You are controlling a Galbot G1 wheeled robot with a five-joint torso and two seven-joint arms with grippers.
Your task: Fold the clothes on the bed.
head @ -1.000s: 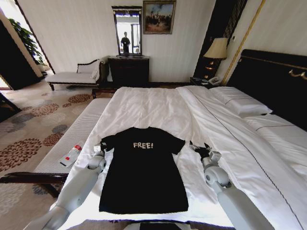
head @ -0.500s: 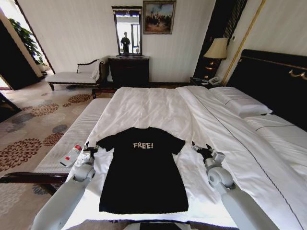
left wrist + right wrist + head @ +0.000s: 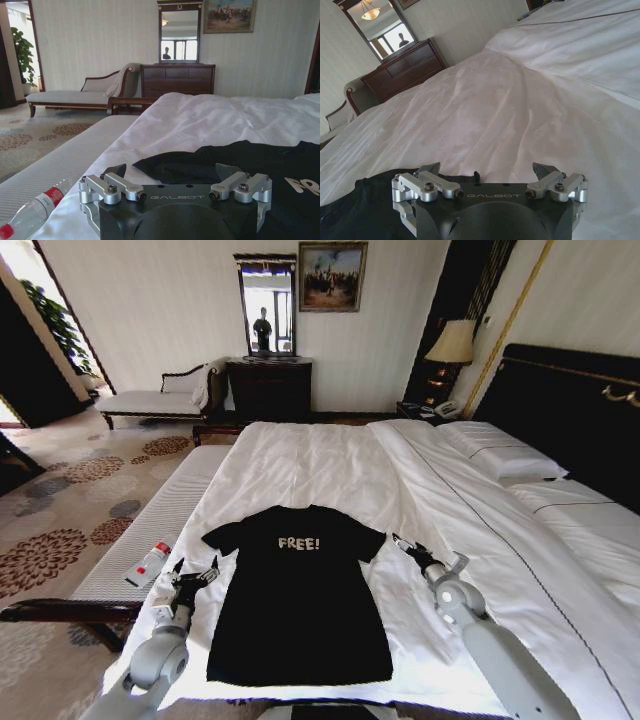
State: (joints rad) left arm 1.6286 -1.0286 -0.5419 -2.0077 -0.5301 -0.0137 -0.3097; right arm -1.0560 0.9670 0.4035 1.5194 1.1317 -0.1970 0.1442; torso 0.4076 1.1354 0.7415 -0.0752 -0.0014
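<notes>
The black T-shirt (image 3: 298,595) lies flat and face up on the near part of the bed (image 3: 330,465), its white "FREE!" lettering readable on the chest and both short sleeves spread out to the sides. The white duvet under it is lightly creased.

The left gripper (image 3: 192,577) sits just off the shirt's left sleeve, near the bed's edge, with its fingers spread apart and holding nothing; in the left wrist view the sleeve lies just ahead of the open fingers (image 3: 116,171). The right gripper (image 3: 424,554) is moving above the duvet beside the right sleeve, also spread wide and empty, with the dark cloth (image 3: 355,210) showing off to one side in its wrist view.

Alongside the bed stands a white padded bench (image 3: 160,530) with a plastic bottle (image 3: 148,564) lying on it.
</notes>
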